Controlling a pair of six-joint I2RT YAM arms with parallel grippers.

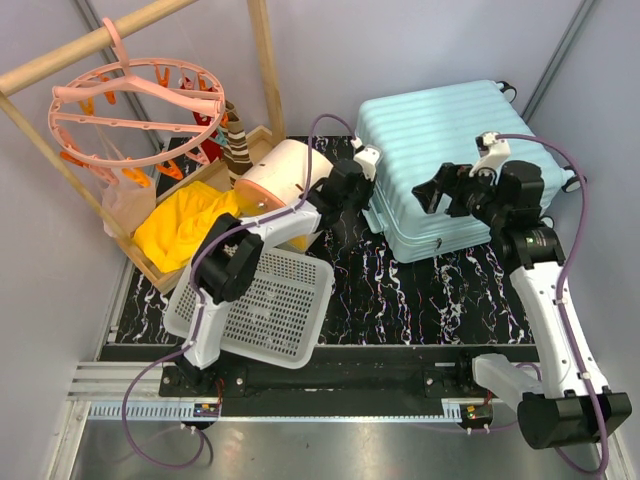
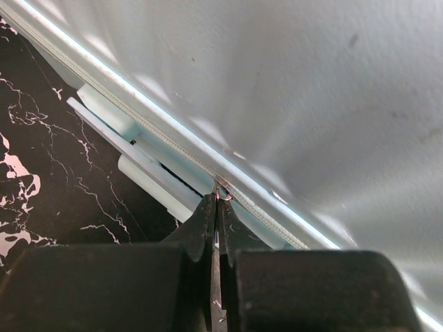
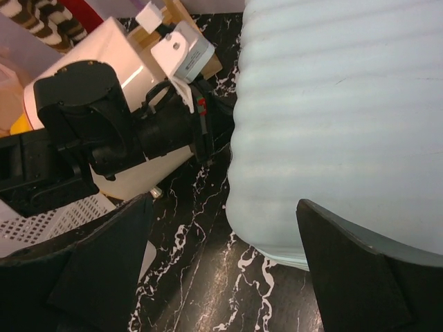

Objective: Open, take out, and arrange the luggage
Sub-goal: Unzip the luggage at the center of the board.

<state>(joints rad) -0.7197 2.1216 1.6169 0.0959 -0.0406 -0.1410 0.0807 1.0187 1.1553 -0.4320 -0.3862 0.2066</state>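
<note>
Luggage (image 1: 450, 150) lies flat on the black marbled surface (image 1: 400, 300), at about 1 o'clock in the top view, ribbed shell up and lid shut. One wheel shows at its 1 o'clock corner and another at its 3 o'clock side.

The left pincer (image 1: 367, 203) is at the luggage's 9 o'clock side. In the left wrist view its fingers (image 2: 208, 221) are pressed together, pinching the small metal zip pull (image 2: 223, 191), which sits on the zip line (image 2: 138, 117) running along the shell's edge. The pale shell (image 2: 311, 104) fills the view from 12 to 3 o'clock, and the surface (image 2: 41, 173) shows at 9 o'clock.

The right pincer (image 1: 440, 195) hangs over the luggage toward its 6 o'clock edge, spread wide and holding nothing. In the right wrist view, its two fingers (image 3: 104, 263) stand well apart at 7 and 5 o'clock, with the rounded ribbed corner (image 3: 346, 124) between and beyond them. The left arm's wrist (image 3: 138, 131) shows at 9 o'clock.

A cream-and-orange box (image 1: 285, 175) stands just beside the luggage at its 9 o'clock. A white perforated basket (image 1: 270, 310) lies at 7 o'clock of the surface, under the left arm. Yellow cloth (image 1: 185, 228) sits in a wooden tray at 9 o'clock. A pink clip hanger (image 1: 130, 100) hangs from a wooden rail at 11 o'clock.
</note>
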